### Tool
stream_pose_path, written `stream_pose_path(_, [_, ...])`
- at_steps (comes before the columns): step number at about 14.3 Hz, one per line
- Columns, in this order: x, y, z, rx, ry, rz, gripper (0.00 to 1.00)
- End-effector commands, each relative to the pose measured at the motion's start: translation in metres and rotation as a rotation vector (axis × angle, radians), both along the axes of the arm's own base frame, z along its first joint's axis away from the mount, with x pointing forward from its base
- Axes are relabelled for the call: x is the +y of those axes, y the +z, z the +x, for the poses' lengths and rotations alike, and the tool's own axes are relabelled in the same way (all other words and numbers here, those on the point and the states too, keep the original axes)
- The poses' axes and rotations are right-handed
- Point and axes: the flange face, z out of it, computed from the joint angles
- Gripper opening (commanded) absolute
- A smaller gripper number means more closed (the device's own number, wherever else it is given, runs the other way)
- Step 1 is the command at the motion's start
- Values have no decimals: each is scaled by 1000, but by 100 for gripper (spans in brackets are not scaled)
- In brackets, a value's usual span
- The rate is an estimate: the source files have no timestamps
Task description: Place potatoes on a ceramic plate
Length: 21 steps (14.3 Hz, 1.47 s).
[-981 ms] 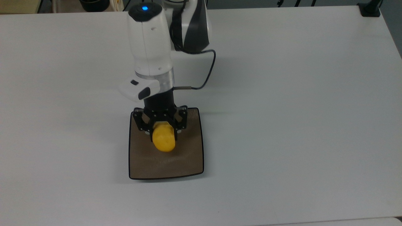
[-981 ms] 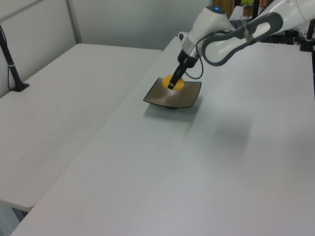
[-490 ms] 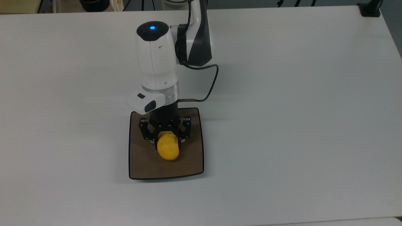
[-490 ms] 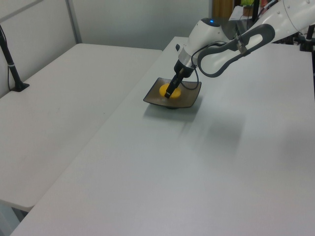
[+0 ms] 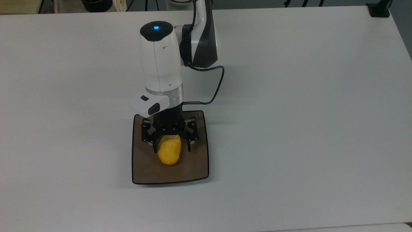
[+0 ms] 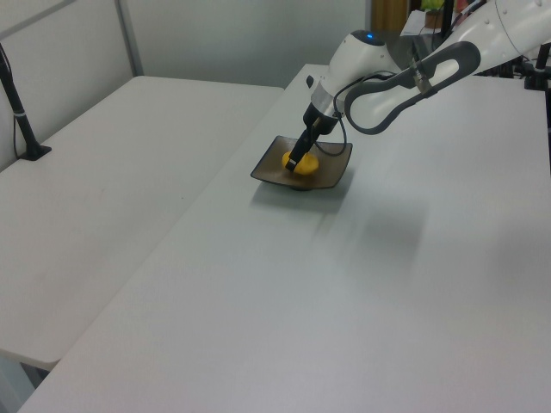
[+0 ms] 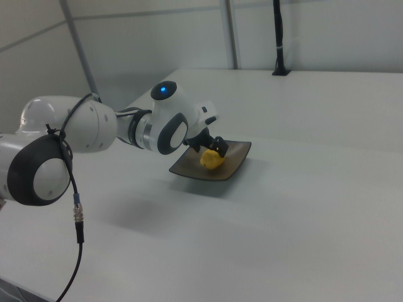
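The yellow potato (image 5: pixel 169 152) lies on the square brown ceramic plate (image 5: pixel 194 167), a little left of its middle in the top view. My gripper (image 5: pixel 172 148) hangs at a slant over it, open, with one black finger on each side of the potato and a small gap to it. In the left view the potato (image 6: pixel 303 163) rests on the plate (image 6: pixel 327 177) right under the gripper (image 6: pixel 297 163). From the right view, the potato (image 7: pixel 211 161) sits on the plate (image 7: pixel 234 165) below the gripper (image 7: pixel 214 148).
The plate stands on a wide white table (image 5: pixel 305 112). A black cable (image 5: pixel 217 87) loops off the wrist toward the top view's right. A black clamp post (image 5: pixel 379 9) stands at the far right corner. A second white table (image 6: pixel 95 181) adjoins on the left view's left.
The arm came down and forward over the plate with the potato. Then the fingers spread apart, and the potato now lies free on the plate.
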Motion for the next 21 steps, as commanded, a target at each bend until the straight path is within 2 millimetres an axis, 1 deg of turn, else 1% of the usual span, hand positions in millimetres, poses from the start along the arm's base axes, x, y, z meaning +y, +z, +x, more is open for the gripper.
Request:
stream_pose_path(1, [4,33,-10,-10,3,-8,100])
stream_pose_path(2, [5,45,-18,10,12,-18,100])
stream_pose_path(3, [3,64,-24,31,18,-24,100])
stream_pose_path(5, [-2,105,-43,111,18,-27,100])
stream_pose_path(7, [-9,152,-65,163,14,-24,100])
stream_pose_path(8, [-12,174,-77,192,15,-23,100])
stream_pose_path(10, [-26,215,-106,252,1,-18,100])
stream_pose_path(11, [-28,232,-119,276,1,-17,100])
stream_pose_path(13, [-38,268,-147,298,-11,-6,100])
stream_pose_path(14, [-39,285,-161,304,-11,-3,100])
stream_pose_path(16, [-38,307,-189,356,-41,11,100])
stream_pose_path(17, [-37,315,-202,383,-46,16,100])
stream_pose_path(18, [-38,318,-222,449,-47,14,100])
stream_pose_path(19, [-43,320,-236,499,-82,26,100])
stream_pose_path(21, [-45,321,-241,503,-132,42,100])
